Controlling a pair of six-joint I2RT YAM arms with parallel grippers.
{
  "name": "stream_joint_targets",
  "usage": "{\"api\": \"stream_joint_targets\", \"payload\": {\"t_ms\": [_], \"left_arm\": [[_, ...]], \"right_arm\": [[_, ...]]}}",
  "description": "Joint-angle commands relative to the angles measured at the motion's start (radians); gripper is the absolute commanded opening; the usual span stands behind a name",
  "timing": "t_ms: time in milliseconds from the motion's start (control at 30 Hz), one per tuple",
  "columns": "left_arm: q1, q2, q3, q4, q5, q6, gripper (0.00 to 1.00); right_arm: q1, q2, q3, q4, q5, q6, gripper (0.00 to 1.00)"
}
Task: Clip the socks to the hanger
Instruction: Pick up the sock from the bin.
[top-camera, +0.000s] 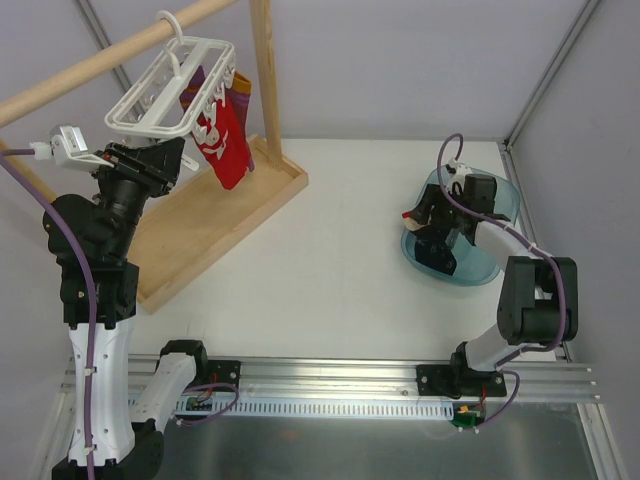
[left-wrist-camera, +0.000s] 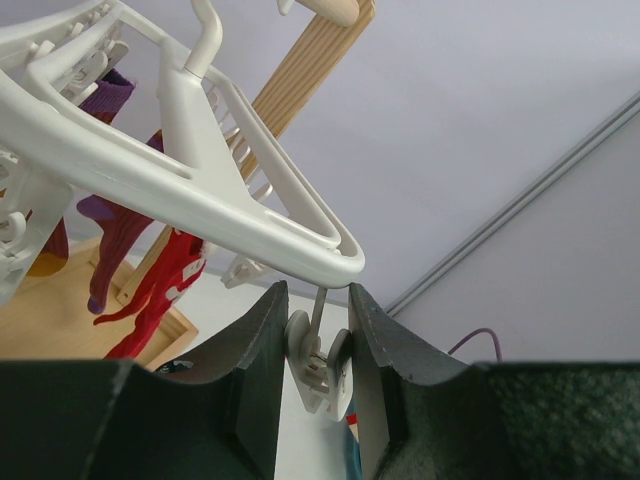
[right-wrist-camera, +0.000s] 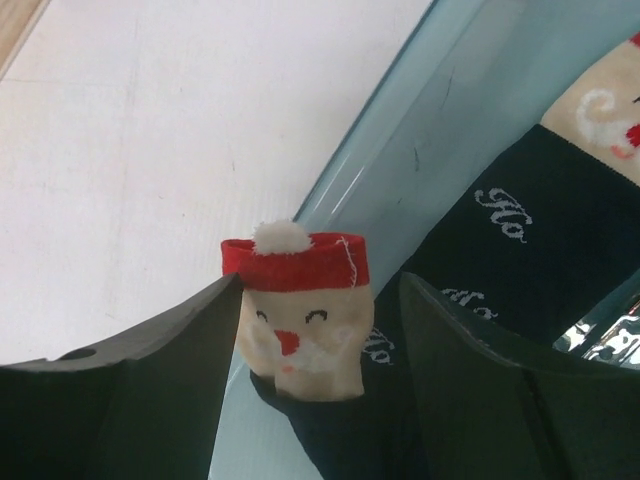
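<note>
The navy Santa socks (right-wrist-camera: 520, 230) lie heaped in a translucent blue basin (top-camera: 505, 205) — soft, light, floppy. They are best pinched at the thick red-trimmed cuff (right-wrist-camera: 300, 300), which stands between the wide-spread fingers of the right gripper (right-wrist-camera: 320, 290). Across the table, the left gripper (left-wrist-camera: 315, 292) nips narrowly on a dangling clip (left-wrist-camera: 320, 365) of the white hanger (left-wrist-camera: 200, 200). How the socks tangle below is hidden — arm and basin wall cover them.

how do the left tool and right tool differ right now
Left tool is up at the hanger; right tool is down in the blue tub. Left tool is shut on a clip; right tool stands open astride the Santa cuff of a navy sock. Both are dark-coloured.
</note>
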Motion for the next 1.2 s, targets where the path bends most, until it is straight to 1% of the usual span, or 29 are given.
{"api": "stream_joint_targets", "payload": {"t_ms": [0, 33, 100, 133, 233, 267, 333, 533, 567, 733, 833, 867, 900, 967, 1000, 1067, 1100, 1167], "left_arm": [[-0.004, -0.013, 0.007, 0.019, 0.020, 0.025, 0.02], [-0.004, -0.013, 0.007, 0.019, 0.019, 0.025, 0.02], [-0.004, -0.010, 0.007, 0.019, 0.020, 0.025, 0.02], [-0.004, -0.006, 0.007, 0.019, 0.022, 0.025, 0.02], [-0.004, -0.006, 0.005, 0.020, 0.020, 0.026, 0.02], [-0.004, -0.008, 0.005, 0.019, 0.017, 0.029, 0.02], [-0.005, -0.005, 0.005, 0.020, 0.017, 0.029, 0.02], [-0.005, -0.005, 0.007, 0.019, 0.031, 0.037, 0.02], [-0.004, -0.006, 0.007, 0.019, 0.033, 0.037, 0.02], [-0.004, 0.000, 0.019, 0.020, 0.063, 0.049, 0.01], [-0.004, 0.006, 0.024, 0.025, 0.086, 0.049, 0.01], [-0.005, 0.010, 0.025, 0.025, 0.092, 0.049, 0.01], [-0.004, 0.012, 0.025, 0.029, 0.112, 0.040, 0.01], [-0.002, 0.013, 0.022, 0.031, 0.131, 0.035, 0.01], [-0.004, 0.013, 0.015, 0.035, 0.138, 0.023, 0.01], [-0.005, 0.006, 0.007, 0.042, 0.145, 0.018, 0.01], [-0.004, 0.001, 0.002, 0.043, 0.145, 0.017, 0.01], [-0.005, -0.011, -0.004, 0.046, 0.140, 0.018, 0.01]], "right_arm": [[0.001, 0.017, 0.034, 0.029, -0.027, -0.013, 0.67], [-0.001, 0.020, 0.034, 0.029, -0.036, -0.012, 0.65], [-0.001, 0.025, 0.036, 0.030, -0.036, -0.010, 0.56], [0.001, 0.023, 0.034, 0.033, -0.023, -0.006, 0.43], [-0.001, -0.004, 0.023, 0.041, 0.002, 0.009, 0.23], [0.001, -0.012, 0.023, 0.038, 0.005, 0.011, 0.13], [-0.001, -0.042, 0.027, 0.020, 0.011, 0.008, 0.02], [0.007, -0.162, 0.017, -0.023, 0.002, -0.003, 0.01], [0.014, -0.218, 0.017, -0.037, 0.002, -0.012, 0.01], [0.123, -0.398, 0.045, -0.077, -0.019, -0.063, 0.01], [0.203, -0.475, 0.086, -0.075, -0.046, -0.024, 0.01], [0.229, -0.487, 0.120, -0.085, -0.040, 0.018, 0.01], [0.294, -0.512, 0.132, -0.086, -0.027, 0.035, 0.01], [0.385, -0.527, 0.158, -0.077, 0.006, 0.051, 0.01], [0.487, -0.530, 0.189, -0.074, 0.067, 0.051, 0.01], [0.580, -0.501, 0.229, -0.062, 0.094, 0.056, 0.01], [0.659, -0.482, 0.290, -0.059, 0.105, 0.063, 0.01], [0.733, -0.393, 0.361, -0.062, 0.111, 0.065, 0.01]]}}
